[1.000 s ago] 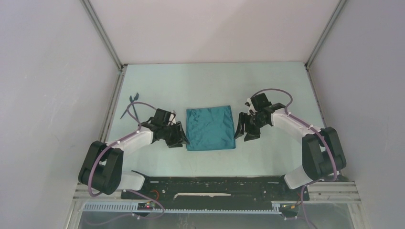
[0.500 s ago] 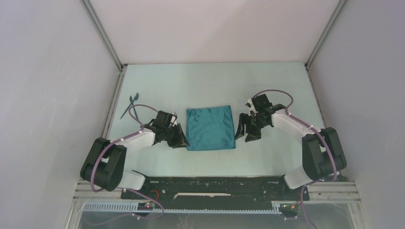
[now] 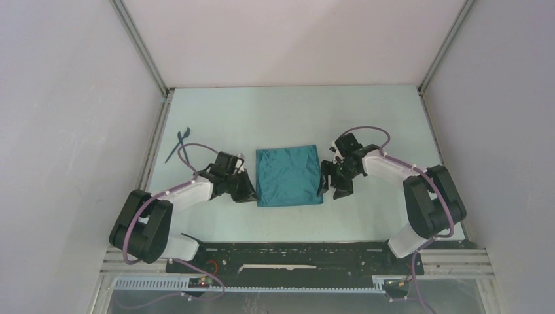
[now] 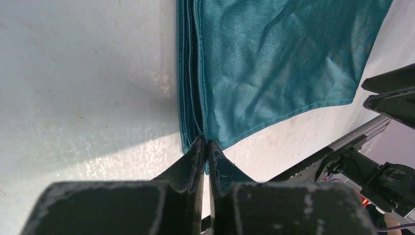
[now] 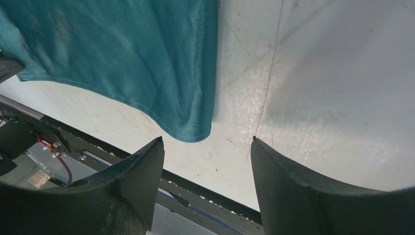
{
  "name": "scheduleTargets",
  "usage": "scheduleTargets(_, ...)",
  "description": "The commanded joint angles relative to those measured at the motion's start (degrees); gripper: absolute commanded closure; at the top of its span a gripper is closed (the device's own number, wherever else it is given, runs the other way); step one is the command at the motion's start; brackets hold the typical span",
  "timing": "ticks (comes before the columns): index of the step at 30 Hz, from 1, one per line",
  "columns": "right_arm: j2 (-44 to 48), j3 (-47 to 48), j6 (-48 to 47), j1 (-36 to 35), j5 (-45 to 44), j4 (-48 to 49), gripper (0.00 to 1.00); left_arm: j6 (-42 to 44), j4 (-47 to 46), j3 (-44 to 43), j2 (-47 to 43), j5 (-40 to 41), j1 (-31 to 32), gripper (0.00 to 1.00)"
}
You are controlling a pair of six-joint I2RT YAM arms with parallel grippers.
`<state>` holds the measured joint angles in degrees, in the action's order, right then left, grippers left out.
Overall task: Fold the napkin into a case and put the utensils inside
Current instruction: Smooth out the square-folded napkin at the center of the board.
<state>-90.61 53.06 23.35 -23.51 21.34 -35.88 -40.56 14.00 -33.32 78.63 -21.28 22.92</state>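
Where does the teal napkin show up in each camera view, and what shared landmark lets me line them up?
Top external: napkin at picture centre.
Left wrist: napkin fills the upper middle and right.
Right wrist: napkin fills the upper left.
Shared landmark: black base rail beyond the napkin's near edge, in all three views.

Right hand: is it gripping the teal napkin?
No, the right hand stands wide open, with the napkin corner lying loose on the table before it.
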Motion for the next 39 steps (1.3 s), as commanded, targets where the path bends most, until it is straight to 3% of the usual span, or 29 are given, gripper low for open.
scheduleTargets(1, -1.79, -0.17, 2.08, -1.9, -0.84, 2.97, 0.27, -0.4, -1.17, 0.06, -1.62, -1.06, 0.72, 0.91)
scheduleTargets(25, -5.98, 1.62, 2.73, -5.18, -4.64, 3.22, 0.34, -0.43, -1.87, 1.9, 0.24, 0.3, 2.22, 0.95)
scheduleTargets(31, -6.28, 1.85, 2.49, -5.5, -6.23, 2.03, 0.47, -0.24, -1.41, 2.16, 0.34, 1.25, 2.22, 0.95)
scheduleTargets(35, -5.93, 1.81, 2.45, -5.52, -4.65, 2.74, 0.48, 0.97, 1.54, 0.42, -1.15, 3.99, 2.22, 0.92)
scheduleTargets(39, -5.86, 1.81, 2.61, -5.58, -4.1, 2.76, 0.48, 1.7, 4.06, -1.18, -2.72, 5.48, 2.22, 0.76)
